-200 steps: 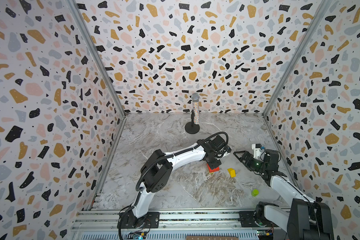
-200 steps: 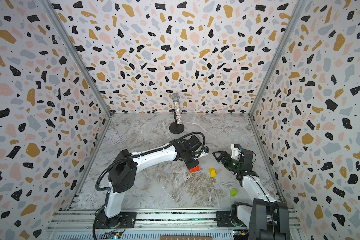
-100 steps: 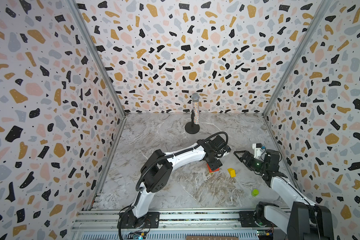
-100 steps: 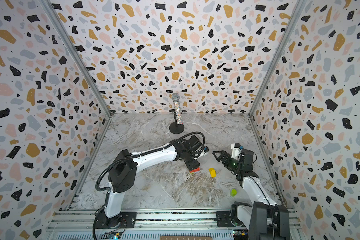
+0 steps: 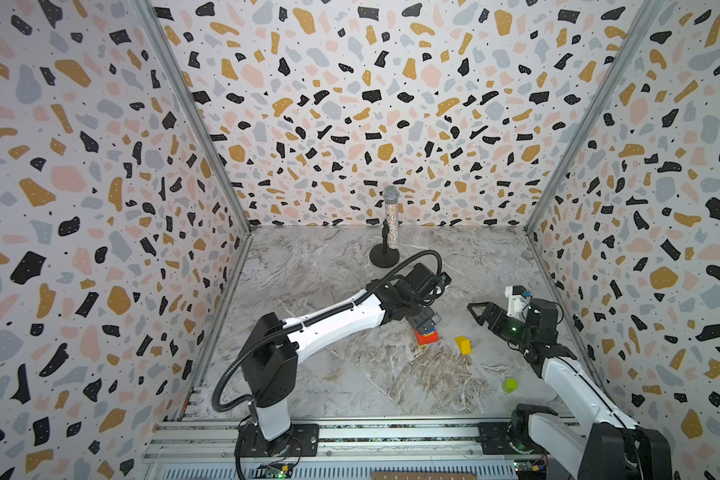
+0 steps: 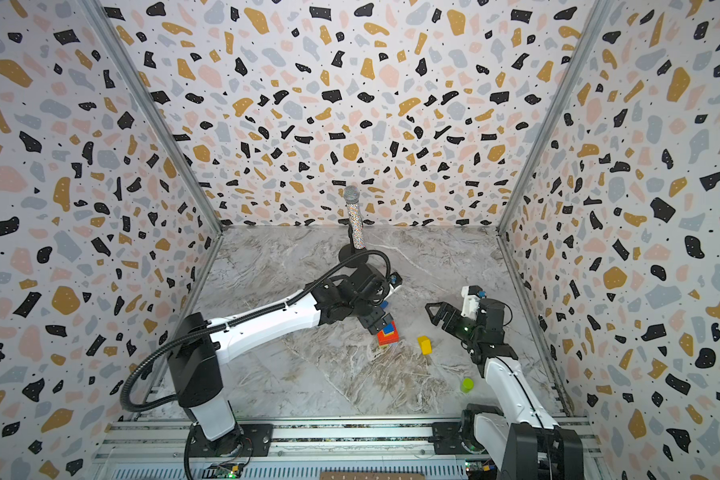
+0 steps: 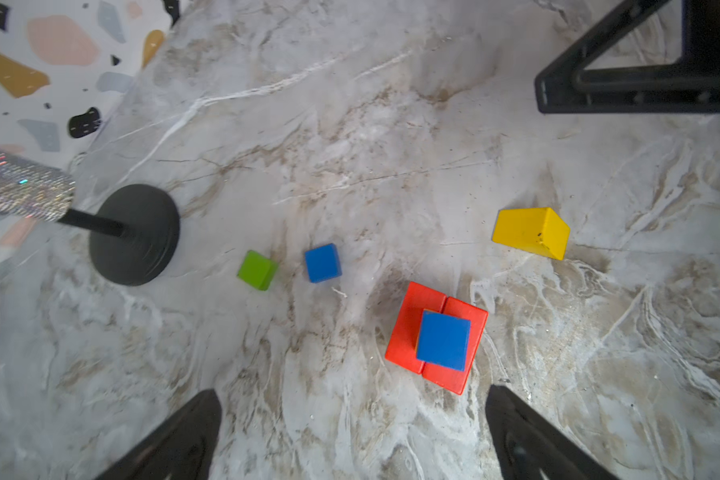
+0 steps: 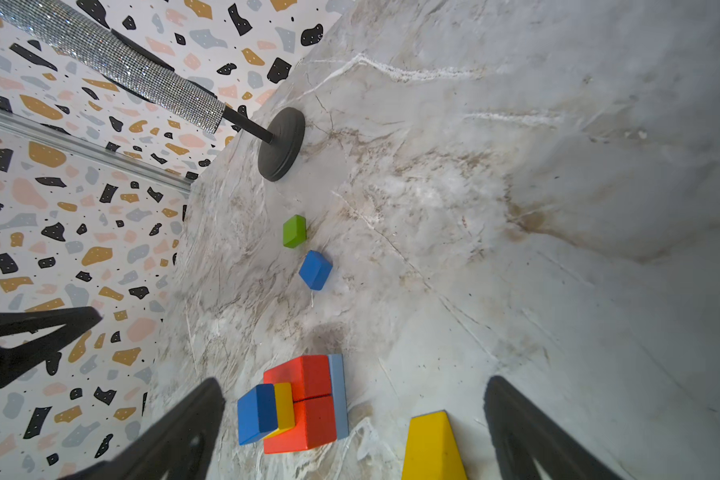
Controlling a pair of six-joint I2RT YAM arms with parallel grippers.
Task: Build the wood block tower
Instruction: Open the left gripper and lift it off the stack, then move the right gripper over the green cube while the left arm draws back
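Left gripper [image 5: 427,323] is hovering, jaws spread, over the tower [image 5: 426,336].

The tower is standing near the middle of the worktop [image 5: 329,374], a little toward its right edge: a light blue slab [image 8: 340,395], two red bricks [image 8: 308,399], a yellow tile [image 8: 284,405] and a dark blue cube [image 8: 256,413] on top. The left gripper is gaping just above it, gripping nothing. The right gripper [image 5: 476,309] is also gaping empty, nearer the right edge. A yellow wedge [image 7: 528,232] is lying between them. A green cube [image 7: 257,270] and a loose blue cube [image 7: 323,263] are sitting toward the microphone [image 5: 390,220] by the back edge.
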